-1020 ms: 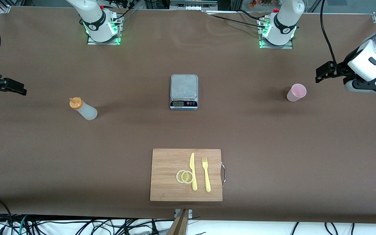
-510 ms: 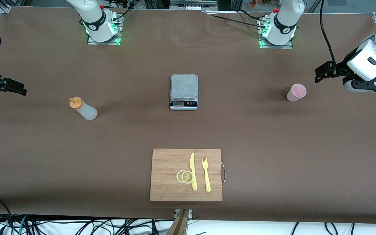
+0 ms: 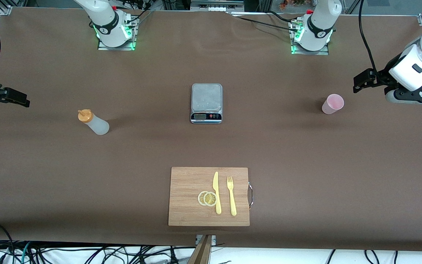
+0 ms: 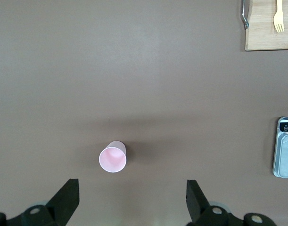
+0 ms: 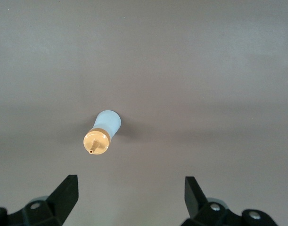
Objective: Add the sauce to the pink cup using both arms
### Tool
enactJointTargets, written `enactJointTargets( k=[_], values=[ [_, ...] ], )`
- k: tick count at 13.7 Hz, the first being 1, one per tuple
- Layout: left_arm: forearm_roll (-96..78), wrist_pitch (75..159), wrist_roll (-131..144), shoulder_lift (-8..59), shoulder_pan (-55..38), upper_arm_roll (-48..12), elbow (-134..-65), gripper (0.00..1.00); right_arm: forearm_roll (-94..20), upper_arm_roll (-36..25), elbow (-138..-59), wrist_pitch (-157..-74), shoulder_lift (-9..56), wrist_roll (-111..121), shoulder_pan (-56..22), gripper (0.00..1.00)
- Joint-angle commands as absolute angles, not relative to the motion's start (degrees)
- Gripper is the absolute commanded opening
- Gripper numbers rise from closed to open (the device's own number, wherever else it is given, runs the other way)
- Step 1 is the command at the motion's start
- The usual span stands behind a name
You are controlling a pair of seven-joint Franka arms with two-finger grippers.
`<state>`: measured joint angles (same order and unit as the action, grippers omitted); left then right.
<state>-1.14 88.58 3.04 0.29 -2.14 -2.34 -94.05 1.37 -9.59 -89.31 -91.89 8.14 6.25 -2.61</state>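
The brown bench (image 3: pixel 306 157) carries everything. The largest thing on it is a wooden cutting board (image 3: pixel 187 194) at the middle of the edge nearest the front camera, with a metal handle on its side toward the left arm's end. On the board lie a yellow knife (image 3: pixel 216 192) and a yellow fork (image 3: pixel 231 195) side by side, and two overlapping lemon slices (image 3: pixel 207 198) touching the knife.

A kitchen scale (image 3: pixel 206 103) sits at the bench's centre, farther from the front camera than the board.

The left pincer (image 3: pixel 361 81) hangs in the air over the left arm's end of the bench, its fingers (image 4: pixel 67 197) spread wide and holding nothing. The right pincer (image 3: pixel 15 98) hangs over the right arm's end, likewise wide apart and empty.

The sauce bottle (image 3: pixel 94 123) stands upright toward the right arm's end, well apart from the scale, its orange nozzle cap (image 5: pixel 96 142) on top.

The pink cup (image 3: pixel 332 104) stands upright and open toward the left arm's end, near the left pincer but apart from it.
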Motion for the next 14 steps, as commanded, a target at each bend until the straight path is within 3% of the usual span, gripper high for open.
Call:
enactJointTargets(
  k=[1, 14],
  values=[
    [-0.7, 88.0, 2.3, 0.6, -2.3, -2.4, -93.0, 1.0, 1.1, -9.7, -87.7, -91.0, 8.8, 5.5, -2.5, 1.0],
    [-1.4, 87.7, 2.3, 0.7, -1.8, -2.3, -93.2, 1.0, 1.1, -9.7, -87.7, -91.1, 8.8, 5.5, -2.5, 1.0]
  ],
)
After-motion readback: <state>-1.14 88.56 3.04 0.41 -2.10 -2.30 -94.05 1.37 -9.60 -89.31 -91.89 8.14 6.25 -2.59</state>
